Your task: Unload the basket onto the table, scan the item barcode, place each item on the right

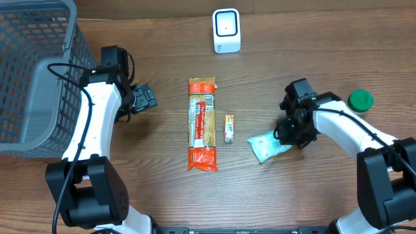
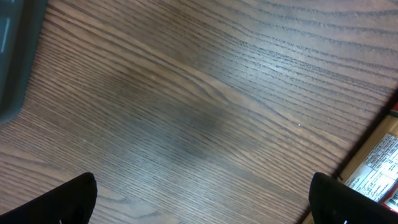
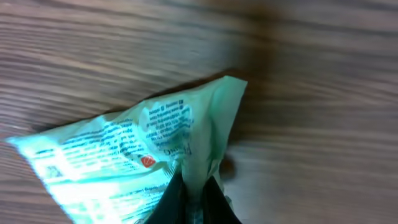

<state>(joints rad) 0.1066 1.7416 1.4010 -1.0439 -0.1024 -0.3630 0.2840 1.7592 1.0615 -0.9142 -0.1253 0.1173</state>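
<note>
Right wrist view shows the pale mint-green crinkled plastic packet [image 3: 118,155] with small print on its face. My right jaws are pinched shut on its near edge, and the two dark fingertips [image 3: 171,202] meet with the film caught between them. From overhead the packet sits right of centre on the brown wood-grain bench [image 1: 162,195], poking out to the left from under my right wrist. Whether it rests on the wood or hangs just above it, I cannot tell.

Just to its left lies a small orange-and-white box [image 1: 229,128]. Beside that is a long clear-and-orange bag of pasta [image 1: 202,123], lying lengthwise with its label up. A round green lid [image 1: 360,100] sits near my right arm, towards the far right. A white boxy scanner [image 1: 226,30] stands at the far edge, well apart from the packet.

My left jaws stand wide open and empty over bare wood to the left of the pasta. A grey mesh plastic basket [image 1: 32,78] fills the far left corner.
</note>
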